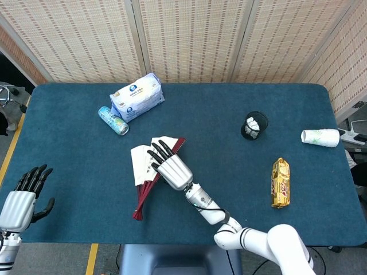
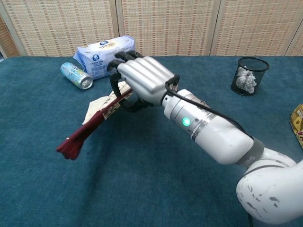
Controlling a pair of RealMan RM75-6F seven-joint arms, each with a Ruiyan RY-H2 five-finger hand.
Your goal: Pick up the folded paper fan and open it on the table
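We can't see much of the paper fan (image 2: 97, 115): the right hand (image 2: 140, 81) covers its upper leaves. At seven o'clock in the head view the left hand (image 1: 22, 197) is cut off below the wrist. Print on the tissue pack (image 1: 136, 97) is too small to read.
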